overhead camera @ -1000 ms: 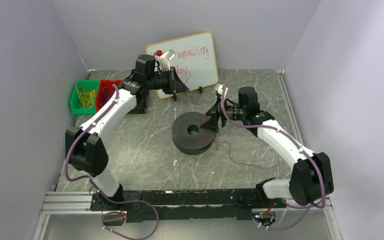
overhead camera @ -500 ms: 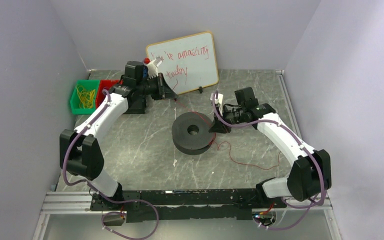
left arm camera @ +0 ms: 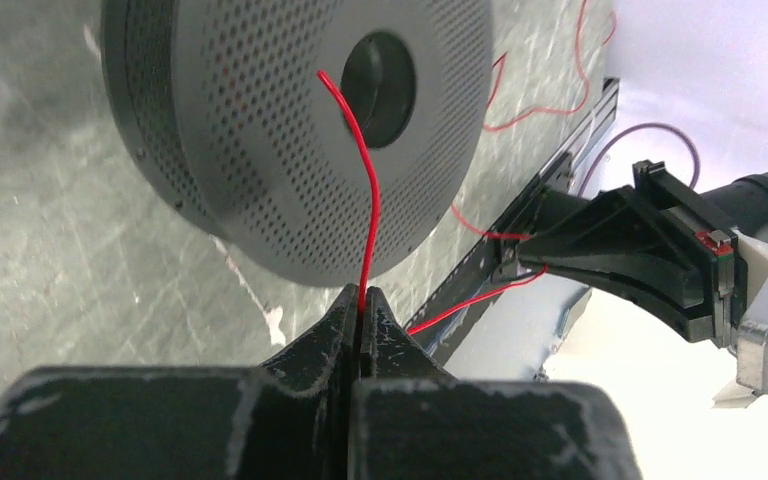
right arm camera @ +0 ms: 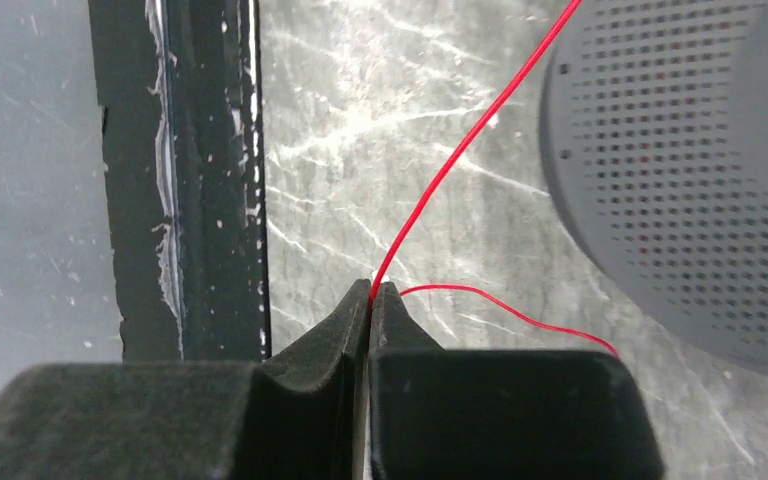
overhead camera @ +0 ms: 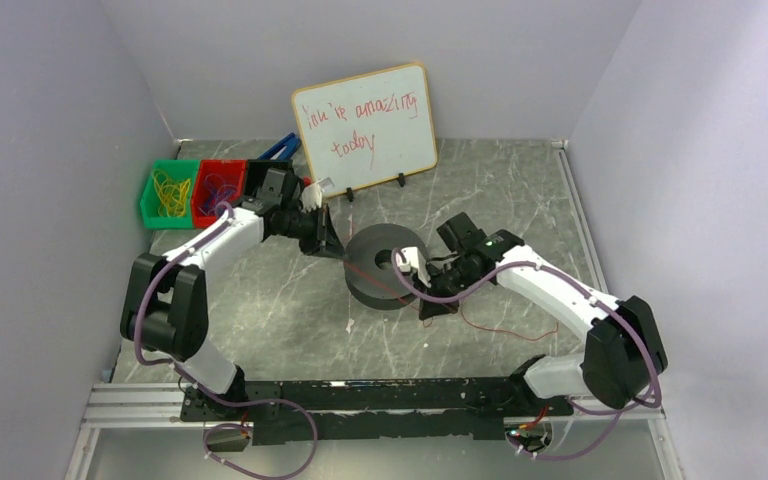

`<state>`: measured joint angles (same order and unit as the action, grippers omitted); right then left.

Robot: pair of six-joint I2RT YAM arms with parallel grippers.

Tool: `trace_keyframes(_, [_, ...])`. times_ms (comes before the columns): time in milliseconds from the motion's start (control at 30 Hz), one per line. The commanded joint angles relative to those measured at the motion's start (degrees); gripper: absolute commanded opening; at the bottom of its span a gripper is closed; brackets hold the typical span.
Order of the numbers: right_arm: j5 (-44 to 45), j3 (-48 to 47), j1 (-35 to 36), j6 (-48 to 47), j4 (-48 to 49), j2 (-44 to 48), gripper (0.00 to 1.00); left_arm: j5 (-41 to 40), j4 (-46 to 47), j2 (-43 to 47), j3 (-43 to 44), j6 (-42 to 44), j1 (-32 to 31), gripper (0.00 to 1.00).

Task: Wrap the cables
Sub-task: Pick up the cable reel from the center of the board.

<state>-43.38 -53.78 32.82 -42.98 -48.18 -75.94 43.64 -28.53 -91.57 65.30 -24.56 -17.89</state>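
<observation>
- The left pincer (left arm camera: 362,302) is pressed together, pinching the red cable (left arm camera: 371,210) just beside the spool (left arm camera: 260,120).
- The right pincer (right arm camera: 370,292) pinches the same cable near the spool's opposite side.
- Progress: judged early. Loose cable lies on the bench (overhead camera: 290,300), and most of the winding is left to do.

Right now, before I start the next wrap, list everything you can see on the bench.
red cable: one, red, pinched by both sets of fingers, slack trailing on the table
spool: one, black, perforated, table centre
whiteboard: one, white with red writing, propped at the back
green bin: one, green, back left
yellow wire loops: a bundle, yellow, in the green bin
red bin: one, red, beside the green bin
blue item: one, blue, by the whiteboard's left edge, unidentifiable
table: one, grey marbled
rail: one, black, near edge
left fingers: black, shut on the red cable
right fingers: black, shut on the red cable
</observation>
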Motion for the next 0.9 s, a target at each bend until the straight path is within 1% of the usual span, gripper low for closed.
trace_keyframes(0, [3.8, 1.9, 3.4, -2.3, -0.3, -0.8, 0.01, -2.2, -2.4, 2.7, -2.2, 3.5, 0.0, 0.03])
trace_keyframes(133, [4.3, 1.3, 4.1, -2.4, -0.1, -2.6, 0.0, -6.1, -2.1, 2.0, -3.7, 2.9, 0.5, 0.03])
trace_keyframes(433, [5.7, -0.2, 6.1, -1.9, -0.7, -6.7, 0.0, -6.6, -0.4, 0.3, -6.3, 1.4, 1.6, 0.02])
trace_keyframes(500, [6.0, -0.4, 6.1, -1.2, -0.1, -7.4, 0.0, -5.8, 0.4, -0.4, -6.5, 0.8, 2.0, 0.02])
trace_keyframes(667, [8.1, 0.0, 6.1, 0.3, 1.9, -7.6, 0.0, -0.7, 4.3, -2.3, -7.5, -1.2, 2.5, 0.03])
trace_keyframes(867, [7.6, -0.7, 6.1, 0.3, 1.9, -8.4, 0.0, 1.9, 8.5, -6.5, -7.5, -1.4, 3.4, 0.02])
